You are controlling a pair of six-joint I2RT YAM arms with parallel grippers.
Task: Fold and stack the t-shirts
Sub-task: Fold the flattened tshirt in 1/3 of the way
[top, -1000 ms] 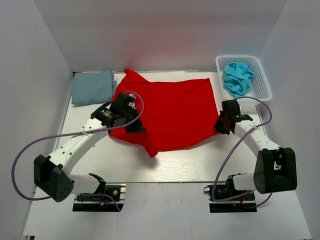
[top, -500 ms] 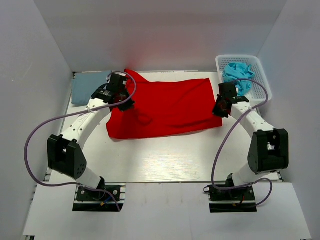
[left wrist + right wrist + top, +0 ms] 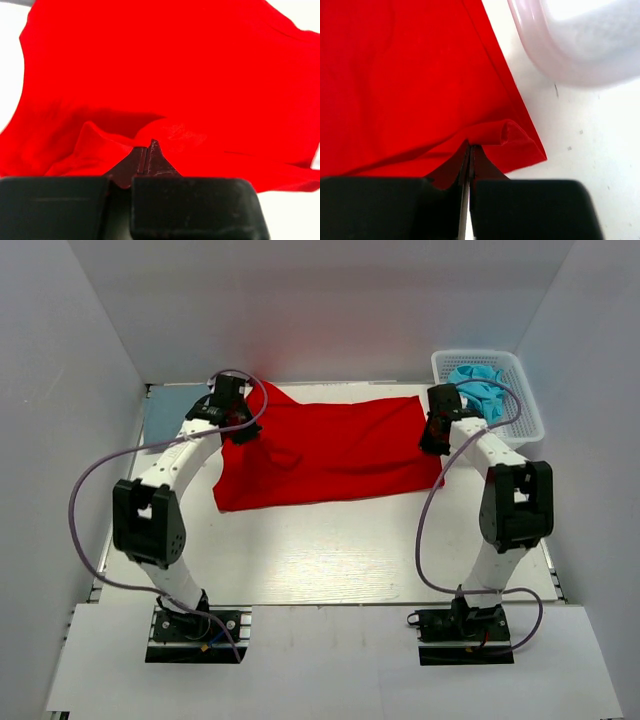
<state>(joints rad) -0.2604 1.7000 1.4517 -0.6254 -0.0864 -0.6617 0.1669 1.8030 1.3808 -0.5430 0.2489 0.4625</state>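
Note:
The bright red t-shirt (image 3: 330, 452) lies across the far middle of the table, doubled over into a wide band. My left gripper (image 3: 238, 428) is shut on its left end; the left wrist view shows the jaws (image 3: 147, 146) pinching a ridge of red cloth (image 3: 175, 75). Over at the right end, my right gripper (image 3: 436, 438) is shut on a rolled fold, with the jaws (image 3: 470, 147) closed on red cloth (image 3: 395, 75). A grey-blue t-shirt (image 3: 165, 418) lies folded at the far left, partly behind the left arm. The turquoise t-shirt (image 3: 478, 385) sits crumpled in the basket.
The white mesh basket (image 3: 528, 420) stands at the far right corner, close beside my right gripper; its rounded corner (image 3: 580, 50) shows in the right wrist view. White walls enclose the table on three sides. Purple cables loop off both arms.
Both grippers have carried the near edge of the red t-shirt away toward the far edge, doubling it over. The arms now stretch out far over the table.

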